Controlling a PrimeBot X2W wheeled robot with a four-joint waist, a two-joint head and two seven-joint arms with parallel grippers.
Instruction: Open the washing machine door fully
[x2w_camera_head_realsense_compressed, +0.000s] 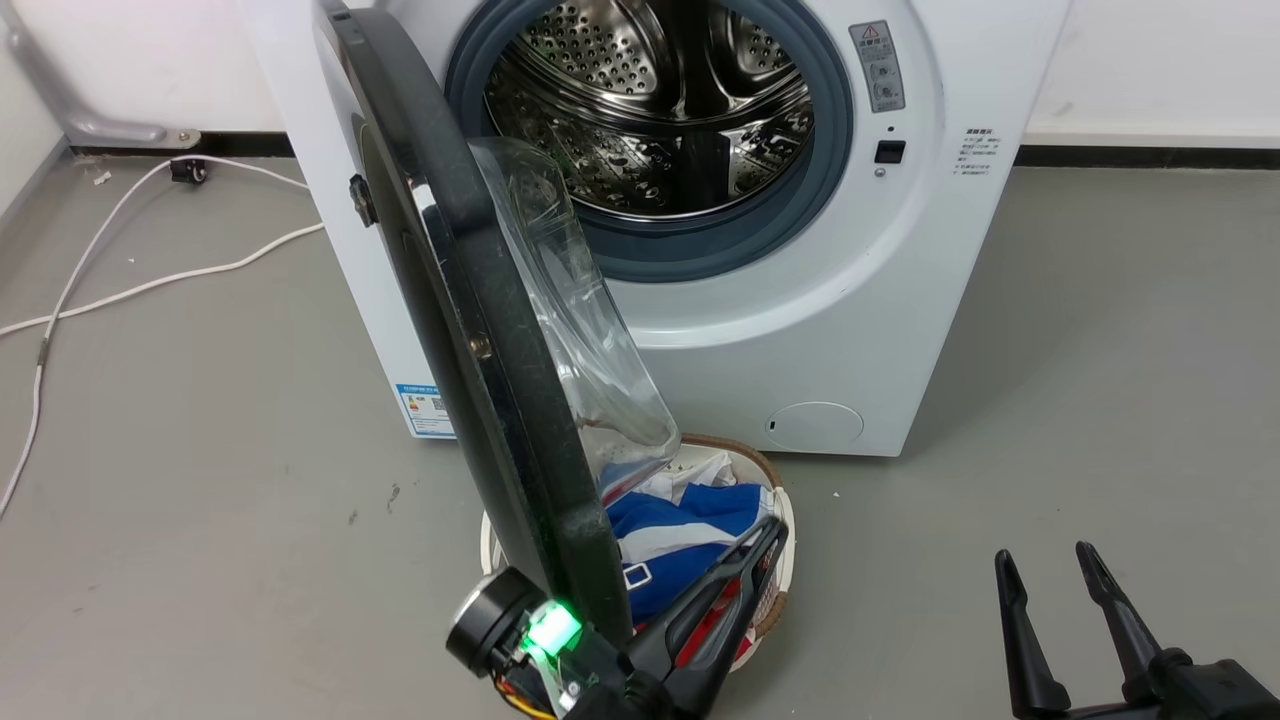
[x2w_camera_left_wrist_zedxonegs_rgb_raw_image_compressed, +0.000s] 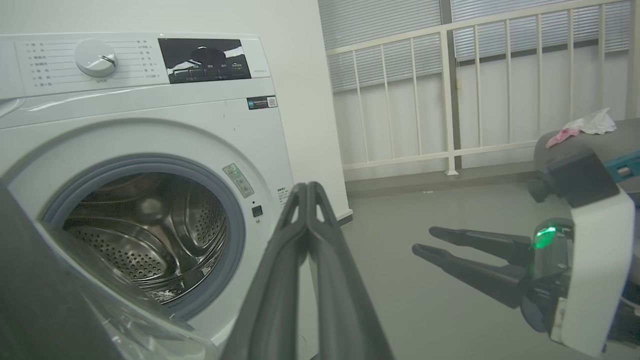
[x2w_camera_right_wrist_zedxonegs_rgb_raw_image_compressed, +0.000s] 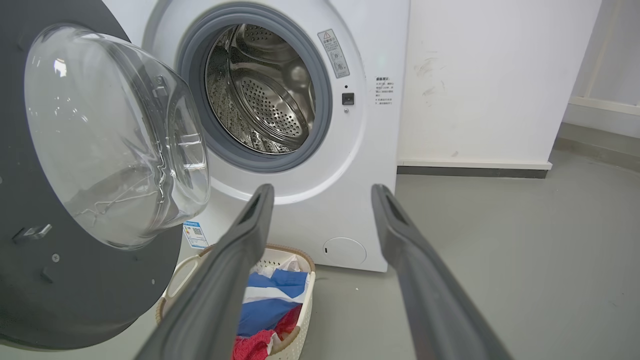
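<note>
One large round glossy black washing machine door with a bulging clear glass bowl (x2w_camera_head_realsense_compressed: 460, 300) is standing out roughly square from the left of the big white front-loading washing machine (x2w_camera_head_realsense_compressed: 850, 330), so the swing is looking about half done. Just right of its lower rim, above a white laundry basket (x2w_camera_head_realsense_compressed: 745, 452) of clothes, the left gripper (x2w_camera_head_realsense_compressed: 772, 528) is pressing its dark fingers together on nothing, contact with the door being unclear, and is probably needing to push the glass side leftward next. Farther right, the right gripper (x2w_camera_head_realsense_compressed: 1044, 552) is hovering spread wide and empty.
</note>
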